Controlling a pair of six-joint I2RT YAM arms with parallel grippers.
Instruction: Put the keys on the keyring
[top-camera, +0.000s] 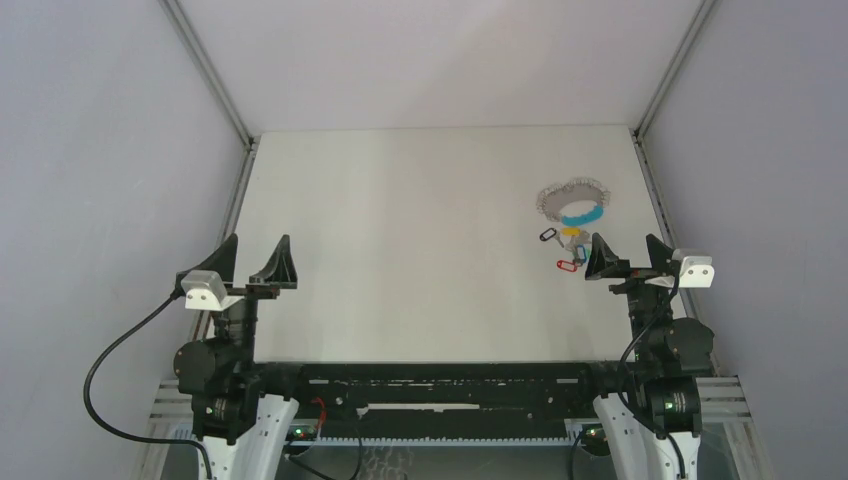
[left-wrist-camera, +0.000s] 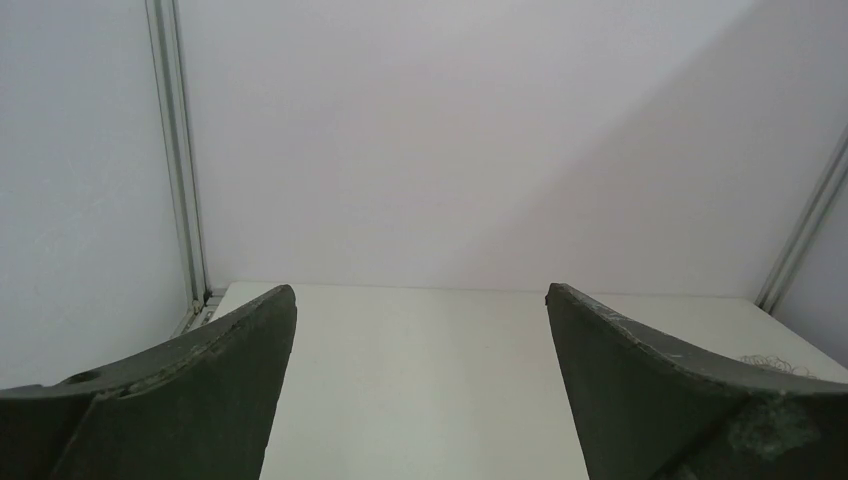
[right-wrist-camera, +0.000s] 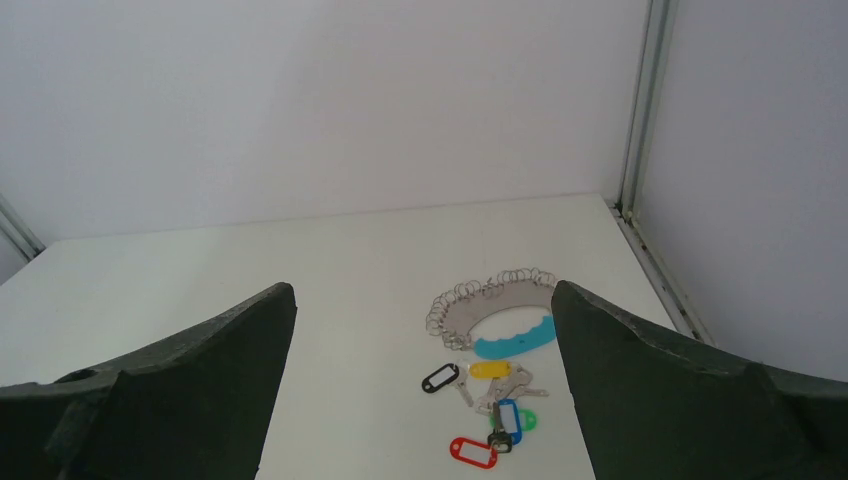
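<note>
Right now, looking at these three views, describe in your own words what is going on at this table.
Nothing is being handled yet. The left end effector and the right end effector are both open and empty, towards the near side of the table. The keys lie loose next to the keyring, just ahead of the right one.
</note>
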